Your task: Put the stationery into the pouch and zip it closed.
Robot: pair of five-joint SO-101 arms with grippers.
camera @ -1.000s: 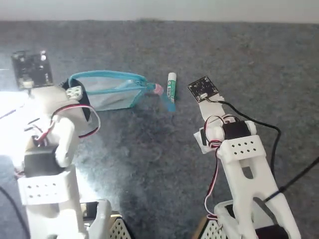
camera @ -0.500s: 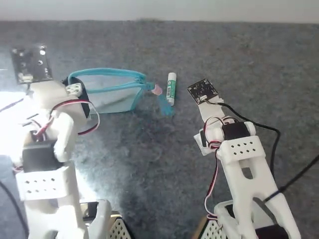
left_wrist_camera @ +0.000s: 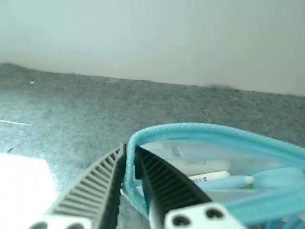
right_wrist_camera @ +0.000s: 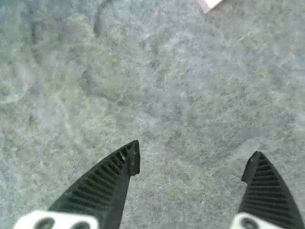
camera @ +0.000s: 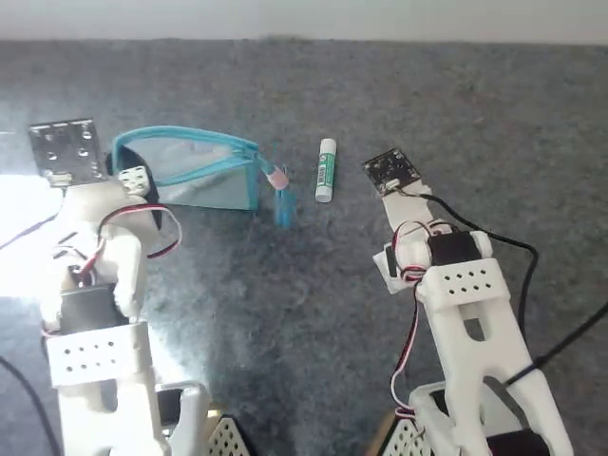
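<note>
Pouch of pale fabric with a teal zip (camera: 195, 171) is pinched at one end of its rim by the left hand (left_wrist_camera: 129, 162), and its long axis runs from that hand toward the right one. Its mouth gapes, with pens (left_wrist_camera: 224, 180) inside. Between the hands lies a loose green-and-white glue stick (camera: 326, 169), cap pointing away from both. The right hand (right_wrist_camera: 195, 150) hangs spread wide and empty. Left to do: stick in, zip shut.

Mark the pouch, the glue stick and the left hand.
pouch (camera: 207, 190): high view, on its pale side wall.
glue stick (camera: 326, 171): high view, on the middle of its green label.
left hand (left_wrist_camera: 129, 153): left wrist view, midway between its fingertips, shut on the pouch's teal rim.
</note>
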